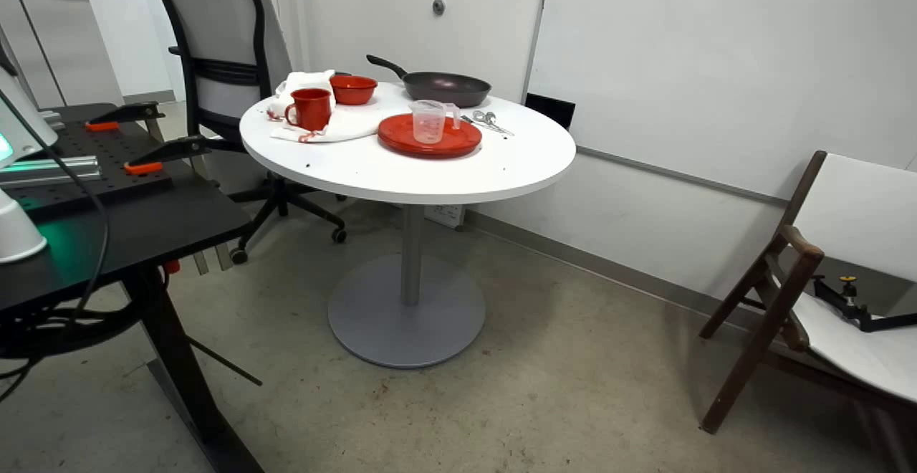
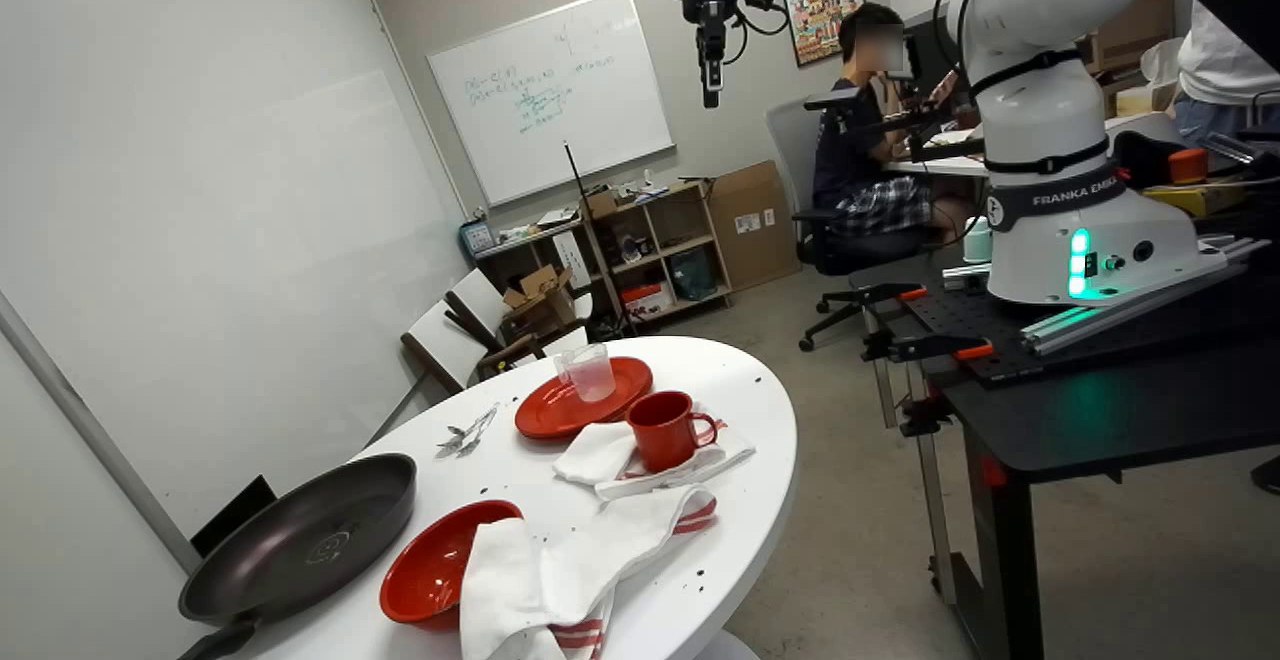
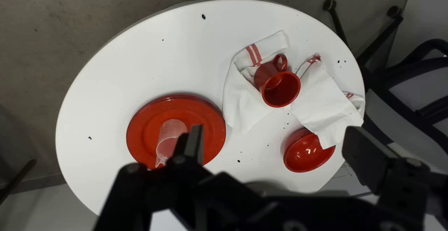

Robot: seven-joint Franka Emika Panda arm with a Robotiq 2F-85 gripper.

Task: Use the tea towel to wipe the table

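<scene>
Overall, the tool (image 3: 274,141) is spread wide, its two fingers (image 3: 365,161) well apart, with the round white bench (image 3: 140,66) laid out below it in the wrist view; in an exterior view it hangs pointing downward. On that bench lie two white tea towels (image 3: 241,98) with red stripes. One spreads out beneath a red mug (image 3: 267,75), which stands upright on the cloth; the second towel (image 3: 322,98) lies rumpled beside the mug, part of it draped over the rim of a red bowl (image 3: 302,159). Whether the two cloths touch each other is hard to tell. Just beside the first towel is a red plate (image 3: 143,129), possibly more than one in a stack, and a clear measuring cup (image 1: 428,125) stands upright on it. A few small metal utensils (image 2: 468,437) lie near the plate, on the side toward a dark frying pan (image 1: 448,89), and the pan rests near the bowl, its handle pointing away from the plate. Dark specks (image 3: 203,16) are scattered across the bench top, several of them close to the towels and the bowl. The white arm (image 2: 1045,130) stands on a black desk (image 2: 1100,400) near the bench, with clamps (image 2: 945,348) at the desk's edge. An office chair (image 1: 226,70) stands near the bench, and a wooden-framed chair (image 1: 860,208) is well apart from it. Farther back in an exterior view are a seated person (image 2: 850,155) and a whiteboard (image 2: 550,70) with writing on it.
</scene>
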